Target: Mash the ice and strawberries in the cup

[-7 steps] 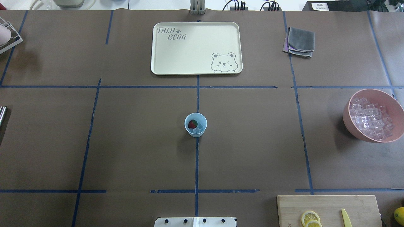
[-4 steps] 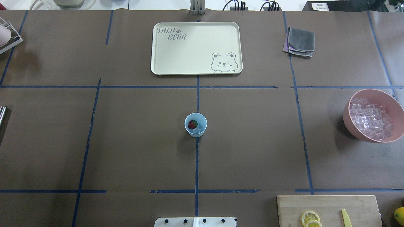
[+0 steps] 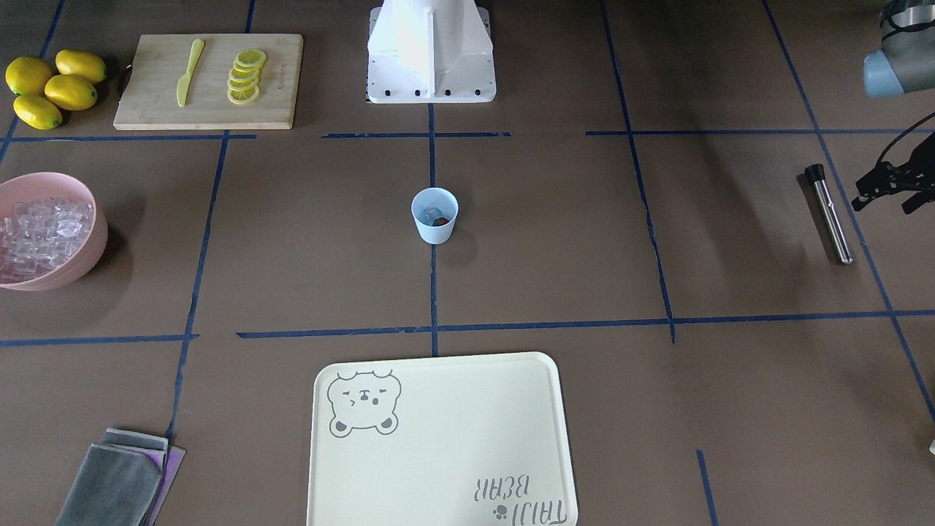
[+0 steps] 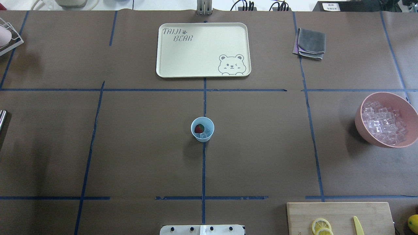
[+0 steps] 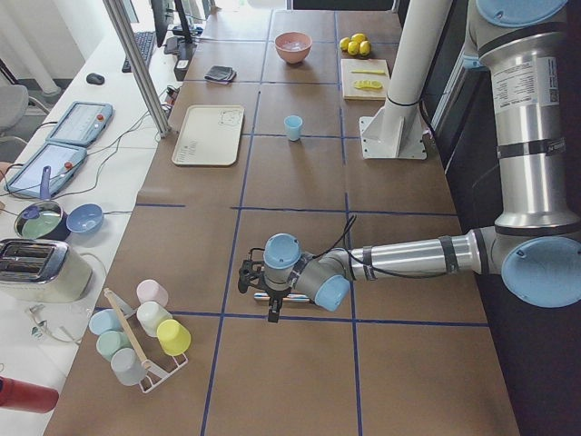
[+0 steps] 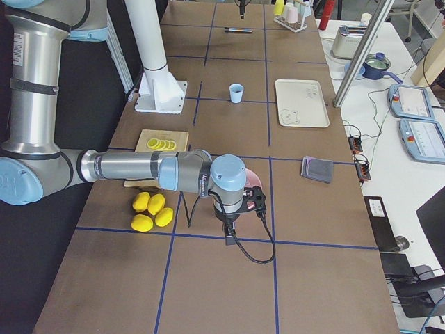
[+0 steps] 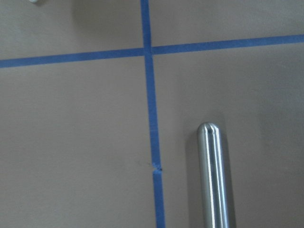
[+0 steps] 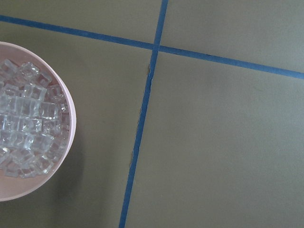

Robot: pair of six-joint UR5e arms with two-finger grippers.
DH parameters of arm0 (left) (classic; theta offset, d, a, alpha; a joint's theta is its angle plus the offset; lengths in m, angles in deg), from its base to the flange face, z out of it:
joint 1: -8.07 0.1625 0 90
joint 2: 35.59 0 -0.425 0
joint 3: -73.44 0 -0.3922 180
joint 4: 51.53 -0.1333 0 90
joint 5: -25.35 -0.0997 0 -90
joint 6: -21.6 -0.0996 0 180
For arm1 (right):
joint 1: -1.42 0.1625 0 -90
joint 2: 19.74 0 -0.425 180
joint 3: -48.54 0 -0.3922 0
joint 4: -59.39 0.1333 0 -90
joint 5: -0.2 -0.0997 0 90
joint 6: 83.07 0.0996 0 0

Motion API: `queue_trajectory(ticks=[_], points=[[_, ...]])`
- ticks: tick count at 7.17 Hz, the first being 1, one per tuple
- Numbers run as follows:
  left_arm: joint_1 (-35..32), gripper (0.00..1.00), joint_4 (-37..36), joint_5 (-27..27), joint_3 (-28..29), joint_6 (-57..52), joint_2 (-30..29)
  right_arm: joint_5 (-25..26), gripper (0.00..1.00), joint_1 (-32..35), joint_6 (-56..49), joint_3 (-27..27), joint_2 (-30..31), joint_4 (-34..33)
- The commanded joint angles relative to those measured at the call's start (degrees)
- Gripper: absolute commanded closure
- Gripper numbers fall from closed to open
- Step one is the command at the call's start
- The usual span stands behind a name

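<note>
The light blue cup (image 4: 202, 129) stands upright at the table's centre, also in the front-facing view (image 3: 434, 215). Inside lie a red strawberry (image 4: 199, 128) and clear ice cubes (image 4: 205, 133). A pink bowl (image 4: 409, 111) full of ice (image 4: 383, 122) sits at the right edge. A steel muddler (image 3: 829, 215) lies on the table at my far left. My left gripper (image 3: 882, 204) hovers beside it with jaws apart and empty; its wrist view shows the muddler's rounded end (image 7: 216, 175). My right gripper (image 6: 240, 209) hangs near the pink bowl (image 8: 66, 142); it is open.
A cream bear tray (image 4: 203, 49) lies at the back centre and a folded grey cloth (image 4: 310, 42) at the back right. A cutting board (image 4: 339, 217) with lemon slices and a yellow knife is at the front right, with lemons (image 3: 51, 88) beside it. A cup rack (image 5: 145, 336) stands at the far left.
</note>
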Motion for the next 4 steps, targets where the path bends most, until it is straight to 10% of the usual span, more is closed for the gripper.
queue_trajectory(ticks=[1, 4], points=[[3.5, 0.00, 1.1, -2.0, 4.4, 1.3, -4.3, 0.0, 0.01, 0.0, 0.0, 0.0, 0.1, 0.0], [4.1, 0.07, 1.1, -2.1, 7.9, 1.0, -7.4, 0.1, 0.01, 0.0, 0.0, 0.0, 0.1, 0.0]])
